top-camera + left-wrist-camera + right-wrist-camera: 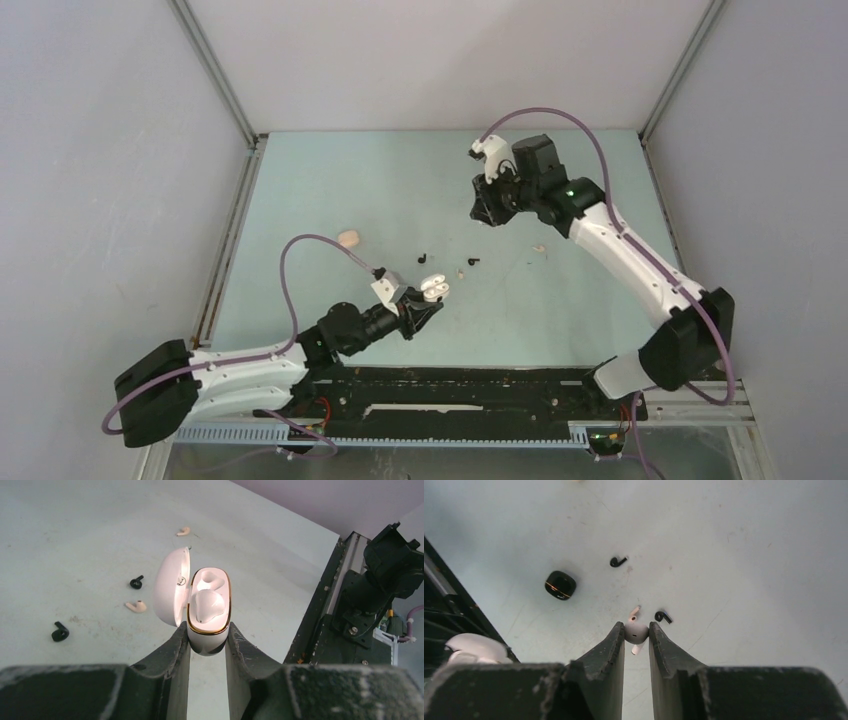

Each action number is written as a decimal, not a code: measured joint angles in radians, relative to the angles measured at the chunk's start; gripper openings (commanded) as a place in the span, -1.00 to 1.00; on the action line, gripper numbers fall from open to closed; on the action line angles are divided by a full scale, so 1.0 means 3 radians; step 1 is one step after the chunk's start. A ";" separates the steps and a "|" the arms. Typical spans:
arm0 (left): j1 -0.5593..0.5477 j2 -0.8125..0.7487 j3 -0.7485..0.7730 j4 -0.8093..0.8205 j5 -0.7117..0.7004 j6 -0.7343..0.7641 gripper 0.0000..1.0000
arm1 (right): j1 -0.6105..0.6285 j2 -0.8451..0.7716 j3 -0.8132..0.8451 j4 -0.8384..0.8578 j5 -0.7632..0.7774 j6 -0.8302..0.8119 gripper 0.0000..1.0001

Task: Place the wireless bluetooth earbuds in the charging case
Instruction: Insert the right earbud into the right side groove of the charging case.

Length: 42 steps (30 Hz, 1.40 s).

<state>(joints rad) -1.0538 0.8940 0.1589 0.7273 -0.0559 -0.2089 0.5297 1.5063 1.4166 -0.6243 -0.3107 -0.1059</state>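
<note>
Since the white earbud (636,633) is tiny, light, hard and glossy, it may twist or pop out under pressure: right gripper (636,629) pinches its bulb, raised toward the far edge of the table (330,180)

Left gripper (208,630) clamped on the base of the open charging case (207,642), by the near edge; a second bud (206,605) looks seated

Best hold, judged: bulb sides, light squeeze

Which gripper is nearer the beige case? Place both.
Left. The left gripper, clamping the white case, sits just front-right of the beige case; the right gripper hangs farther right, holding a white earbud.
</note>
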 measured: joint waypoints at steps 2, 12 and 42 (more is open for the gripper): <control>0.0000 0.0161 0.0062 0.0150 0.0001 0.0000 -1.00 | -0.0047 -0.0169 -0.0127 0.0179 -0.0145 0.0018 -1.00; 0.0000 0.0834 0.0361 0.0907 -0.0080 -0.0221 -1.00 | -0.0142 -0.1030 -0.0935 0.1485 -0.0898 0.0431 -1.00; 0.0031 0.1071 0.1057 0.0891 0.0261 -0.0571 -1.00 | -0.0537 -0.1520 -0.0381 0.1264 -0.1686 -0.0071 -1.00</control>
<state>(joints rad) -1.0447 1.2152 0.4759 0.9947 0.0223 -0.3801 0.3687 1.0504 1.3022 -0.2451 -0.8165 -0.1272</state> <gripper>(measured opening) 0.297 0.225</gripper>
